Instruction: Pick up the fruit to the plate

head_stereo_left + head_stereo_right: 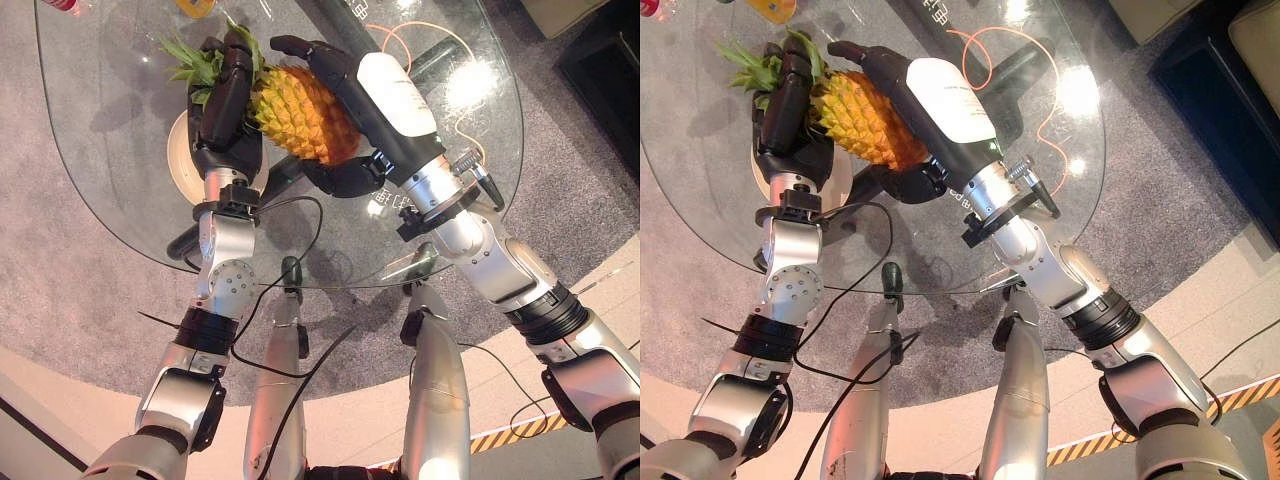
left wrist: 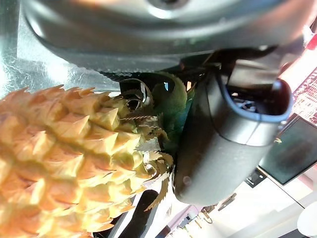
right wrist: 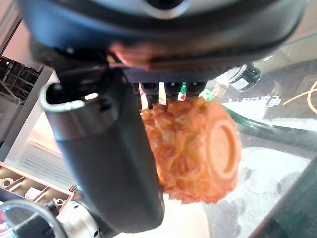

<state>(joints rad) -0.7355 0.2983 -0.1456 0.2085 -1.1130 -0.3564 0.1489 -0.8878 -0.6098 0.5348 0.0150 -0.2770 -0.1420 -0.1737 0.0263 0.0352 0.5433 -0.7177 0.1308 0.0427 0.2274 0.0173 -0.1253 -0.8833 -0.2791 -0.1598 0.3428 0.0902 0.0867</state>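
A yellow-orange pineapple [image 1: 300,112] with a green crown is held well above the round glass table [image 1: 480,170], lying on its side. My left hand [image 1: 225,110] is curled round its crown end, and its thumb [image 2: 218,144] sits against the leaves. On the fruit's body my right hand [image 1: 385,100] is spread wide, fingers over the top and thumb [image 3: 114,163] beneath. The pineapple's flat base [image 3: 218,148] points away from the crown. A cream plate [image 1: 180,160] lies on the table under my left hand, partly hidden by it.
A yellow object [image 1: 195,6] and a red-and-white object [image 1: 60,5] stand at the table's far edge. An orange cable [image 1: 425,35] and dark table legs show through the glass. Grey carpet surrounds the table.
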